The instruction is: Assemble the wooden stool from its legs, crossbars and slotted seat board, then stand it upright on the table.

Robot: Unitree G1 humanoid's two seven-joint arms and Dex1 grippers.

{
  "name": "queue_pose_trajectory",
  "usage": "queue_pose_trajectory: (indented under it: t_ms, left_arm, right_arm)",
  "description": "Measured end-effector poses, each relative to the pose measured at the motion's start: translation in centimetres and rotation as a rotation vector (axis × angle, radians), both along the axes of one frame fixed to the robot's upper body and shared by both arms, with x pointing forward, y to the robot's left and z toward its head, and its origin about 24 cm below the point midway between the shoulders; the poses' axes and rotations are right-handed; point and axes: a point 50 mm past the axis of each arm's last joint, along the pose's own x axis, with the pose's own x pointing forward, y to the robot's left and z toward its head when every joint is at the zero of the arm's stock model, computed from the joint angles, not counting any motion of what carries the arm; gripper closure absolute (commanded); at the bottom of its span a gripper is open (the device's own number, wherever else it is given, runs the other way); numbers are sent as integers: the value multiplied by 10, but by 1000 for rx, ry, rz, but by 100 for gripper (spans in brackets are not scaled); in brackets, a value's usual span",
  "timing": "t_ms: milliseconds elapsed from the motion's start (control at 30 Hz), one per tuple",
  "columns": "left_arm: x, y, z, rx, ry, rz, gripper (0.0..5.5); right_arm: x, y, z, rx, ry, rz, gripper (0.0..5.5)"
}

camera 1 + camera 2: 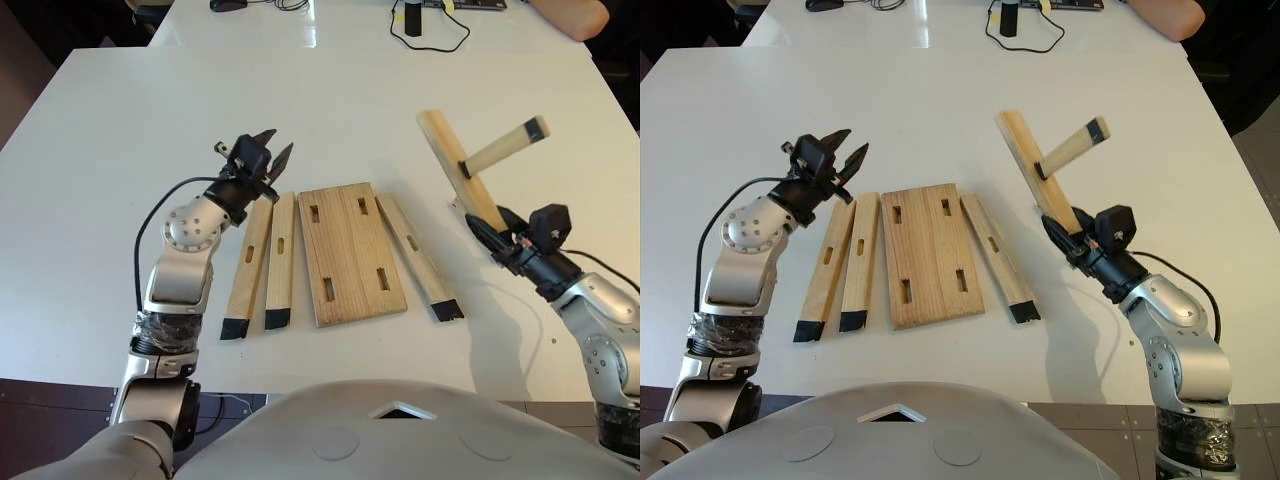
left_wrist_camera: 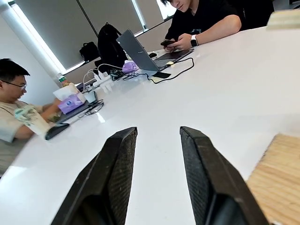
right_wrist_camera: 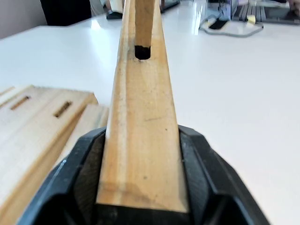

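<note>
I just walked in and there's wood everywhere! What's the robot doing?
The robot is building a wooden stool. Its right gripper holds a leg with a crossbar stuck in its slot. Its left gripper is open near two legs lying on the table. The seat board lies flat with another leg beside it.

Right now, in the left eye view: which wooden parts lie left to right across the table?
black-tipped slotted wooden leg → second black-tipped leg → slotted wooden seat board → third black-tipped leg → wooden leg with inserted crossbar, held tilted off the table by the right gripper.
</note>
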Motion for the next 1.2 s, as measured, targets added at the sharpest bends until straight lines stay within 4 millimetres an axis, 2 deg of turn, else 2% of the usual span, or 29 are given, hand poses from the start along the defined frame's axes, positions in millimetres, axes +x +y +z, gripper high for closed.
queue_pose_trajectory:
  t_ms: [67, 167, 300, 367, 500, 600, 833, 967, 1200]
  left_arm:
    - [1, -3, -1, -69, 114, -66, 322]
    - [-11, -11, 3, -213, 304, -259, 270]
    - [-33, -24, 25, -445, 461, -579, 267]
    - [-38, -25, 35, -546, 503, -684, 267]
    - [-44, -29, 68, -674, 524, -890, 267]
    - [-45, -34, 78, -737, 531, -935, 267]
    - [-48, -39, 85, -791, 545, -954, 267]
    - [-48, -40, 87, -791, 539, -960, 323]
    - [-52, -39, 90, -779, 534, -989, 328]
  right_arm:
    - [-1, 15, 21, 59, -80, 110, 343]
    - [-3, 31, 41, 122, -143, 257, 343]
    - [1, 40, 59, 173, -187, 382, 343]
    - [3, 44, 65, 202, -198, 434, 343]
    - [5, 59, 80, 258, -199, 638, 343]
    - [6, 62, 82, 275, -189, 697, 343]
    - [6, 71, 78, 312, -152, 778, 343]
    - [5, 72, 77, 323, -145, 794, 343]
    - [0, 73, 73, 421, -115, 815, 343]
